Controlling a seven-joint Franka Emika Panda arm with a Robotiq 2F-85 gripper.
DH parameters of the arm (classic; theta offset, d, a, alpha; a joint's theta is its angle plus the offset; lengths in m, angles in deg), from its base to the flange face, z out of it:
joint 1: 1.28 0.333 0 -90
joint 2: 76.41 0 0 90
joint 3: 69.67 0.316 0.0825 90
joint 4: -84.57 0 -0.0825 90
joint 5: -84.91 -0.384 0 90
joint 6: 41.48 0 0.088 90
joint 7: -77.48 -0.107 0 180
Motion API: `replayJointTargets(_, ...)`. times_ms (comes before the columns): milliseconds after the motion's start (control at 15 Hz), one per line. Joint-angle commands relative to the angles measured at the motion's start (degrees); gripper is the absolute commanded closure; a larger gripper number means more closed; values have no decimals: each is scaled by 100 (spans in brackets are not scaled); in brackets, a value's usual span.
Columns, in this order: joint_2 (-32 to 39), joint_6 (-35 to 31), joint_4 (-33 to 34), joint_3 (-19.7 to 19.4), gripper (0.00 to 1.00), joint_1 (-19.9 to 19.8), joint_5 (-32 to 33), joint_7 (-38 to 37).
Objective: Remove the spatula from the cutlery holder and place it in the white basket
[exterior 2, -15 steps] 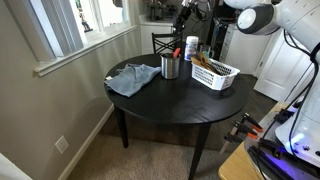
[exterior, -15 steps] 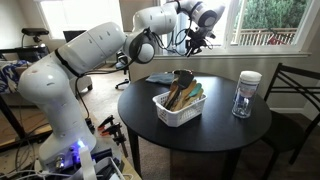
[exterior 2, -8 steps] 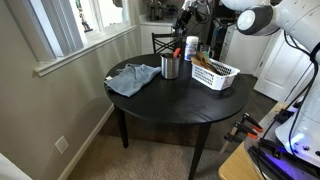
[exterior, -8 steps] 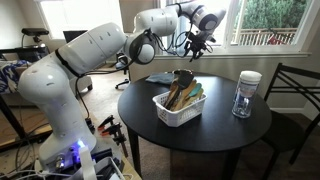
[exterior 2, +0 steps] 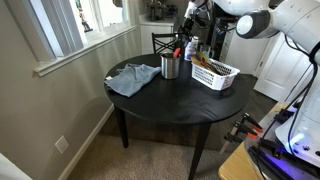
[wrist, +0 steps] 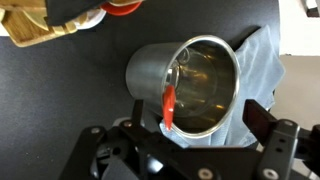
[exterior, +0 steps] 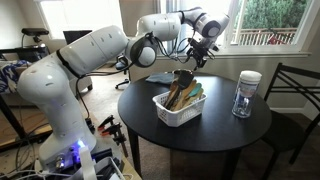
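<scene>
Pincer [wrist: 180, 138] spread wide, you hold nothing: it hangs over the steel cutlery holder [wrist: 205, 75], straddling the orange spatula handle [wrist: 170, 102] leaning on the rim.

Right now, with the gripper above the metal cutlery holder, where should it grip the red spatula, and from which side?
Grip the spatula on its red upper part, where it leans against the rim of the cutlery holder. Coming straight down from above looks best: the holder's wall encloses the rest, and the open gripper hangs over it with room either side of the handle.
</scene>
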Motion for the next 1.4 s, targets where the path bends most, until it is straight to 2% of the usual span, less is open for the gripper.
replayJointTargets(0,264,458,326,153,0,-104,294,-306)
replayJointTargets(67,17,327,-160,-89,0,-60,123,-180)
replayJointTargets(200,75,333,-131,-94,3,-54,128,-178)
replayJointTargets(733,183,129,-69,-28,0,53,65,-46)
replayJointTargets(1267,421,-834,1,14,0,184,46,229)
replayJointTargets(1333,438,-895,-5,35,25,186,51,308)
